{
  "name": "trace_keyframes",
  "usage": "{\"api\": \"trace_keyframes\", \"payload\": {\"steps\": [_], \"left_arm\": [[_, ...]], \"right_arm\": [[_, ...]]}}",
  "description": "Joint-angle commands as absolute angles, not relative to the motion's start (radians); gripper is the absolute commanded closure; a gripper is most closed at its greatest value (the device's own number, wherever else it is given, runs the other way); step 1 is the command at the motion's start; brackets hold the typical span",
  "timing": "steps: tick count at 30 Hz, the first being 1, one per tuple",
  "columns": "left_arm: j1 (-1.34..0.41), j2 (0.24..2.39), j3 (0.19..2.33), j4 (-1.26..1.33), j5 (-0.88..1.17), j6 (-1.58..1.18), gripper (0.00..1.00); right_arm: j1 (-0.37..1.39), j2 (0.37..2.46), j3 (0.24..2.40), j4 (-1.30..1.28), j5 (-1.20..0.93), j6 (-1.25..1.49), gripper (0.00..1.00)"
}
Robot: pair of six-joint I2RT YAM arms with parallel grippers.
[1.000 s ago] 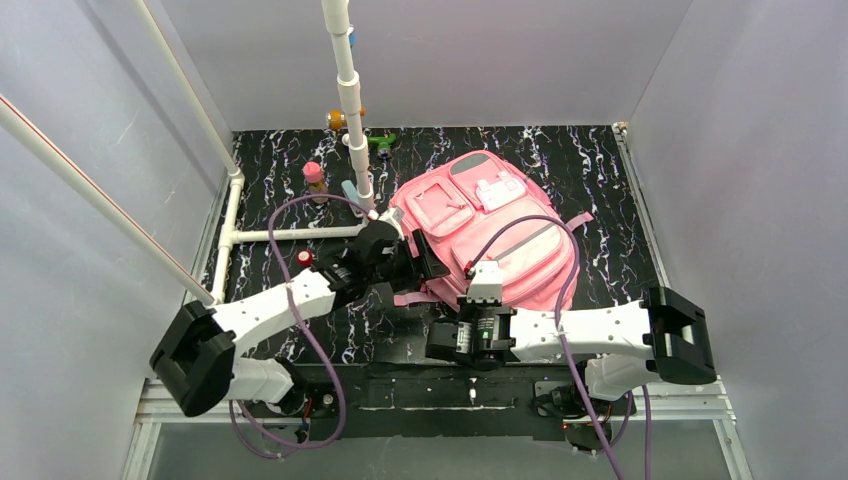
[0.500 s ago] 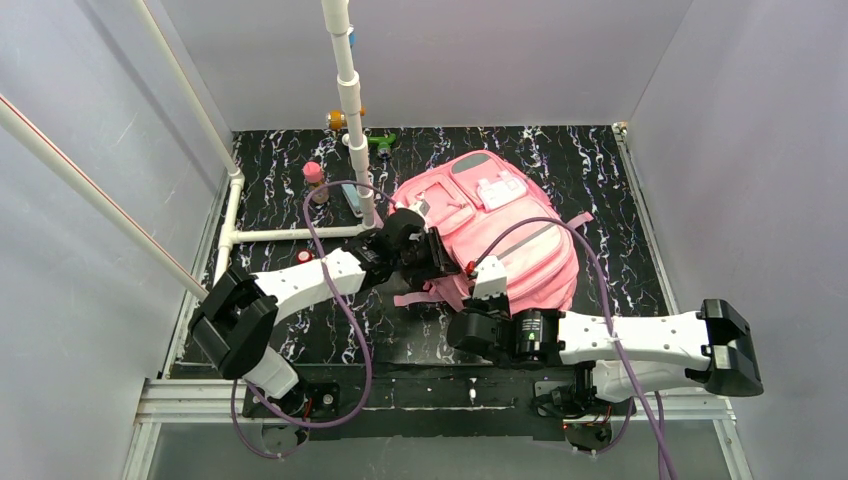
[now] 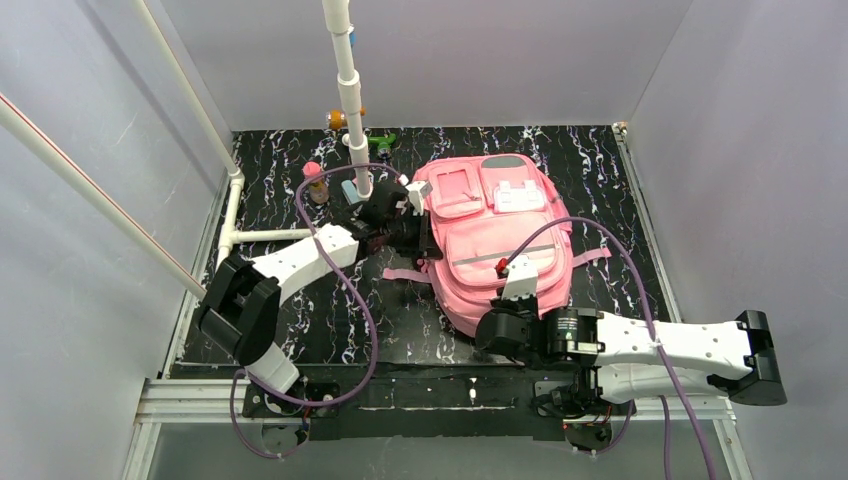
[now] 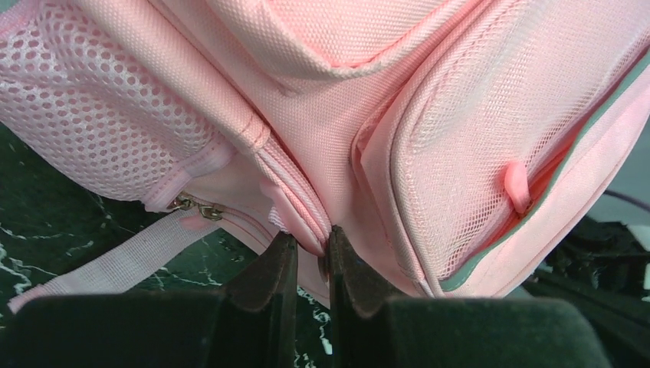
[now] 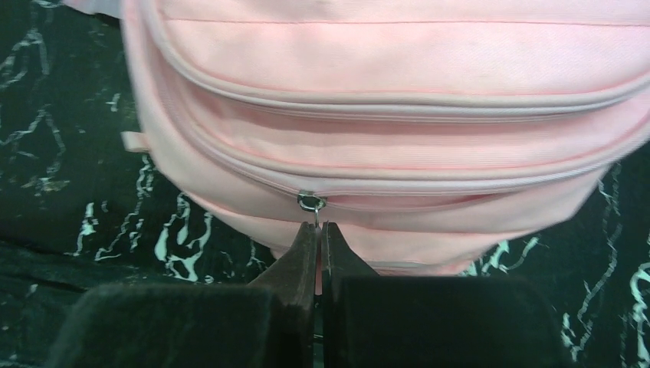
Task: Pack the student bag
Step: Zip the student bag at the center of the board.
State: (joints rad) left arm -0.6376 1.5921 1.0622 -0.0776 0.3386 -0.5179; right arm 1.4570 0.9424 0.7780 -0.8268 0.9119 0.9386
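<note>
- We see our right gripper [image 5: 317, 230] pinching the zip pull [image 5: 310, 202] at the near end of the bag [image 5: 398, 115]; the zip [image 5: 460, 186] runs sideways from there.
- Our left gripper [image 4: 306, 249] clamps fabric on its left side.

A black tabletop [image 3: 610, 170] veined with white filled the floor of the booth. Plain pale grey walls [image 3: 500, 60] closed the left, far and right sides. White pipes [image 3: 345, 80] rose at the far left, and a metal rail [image 3: 450, 395] ran along the near edge.

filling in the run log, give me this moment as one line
left gripper: pinching a seam of large pink fabric backpack | right gripper: shut on its metal zip pull
</note>
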Motion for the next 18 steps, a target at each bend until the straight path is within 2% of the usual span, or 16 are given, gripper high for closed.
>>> {"api": "trace_keyframes", "payload": {"steps": [1, 6, 9, 12, 14, 18], "left_arm": [[-0.532, 1.616, 1.175, -0.190, 0.382, -0.237, 1.00], [-0.419, 1.643, 1.212, -0.222, 0.533, -0.222, 1.00], [-0.419, 1.634, 1.237, -0.267, 0.600, -0.240, 0.99], [-0.442, 1.575, 1.198, -0.241, 0.694, -0.268, 0.72], [-0.478, 1.497, 1.146, -0.206, 0.700, -0.248, 0.58], [-0.533, 1.403, 1.077, -0.140, 0.694, -0.281, 0.50]], "right_arm": [[1.460, 1.003, 0.873, -1.193, 0.997, 1.176, 0.99], [1.459, 1.049, 0.947, -1.387, 1.097, 1.349, 0.99], [1.459, 1.084, 0.956, -1.377, 1.109, 1.313, 0.99], [1.459, 1.082, 0.949, -1.302, 1.106, 1.222, 0.99], [1.459, 1.044, 0.936, -1.169, 1.090, 1.097, 0.99], [1.457, 0.933, 0.860, -0.946, 1.059, 0.965, 0.99]]}}
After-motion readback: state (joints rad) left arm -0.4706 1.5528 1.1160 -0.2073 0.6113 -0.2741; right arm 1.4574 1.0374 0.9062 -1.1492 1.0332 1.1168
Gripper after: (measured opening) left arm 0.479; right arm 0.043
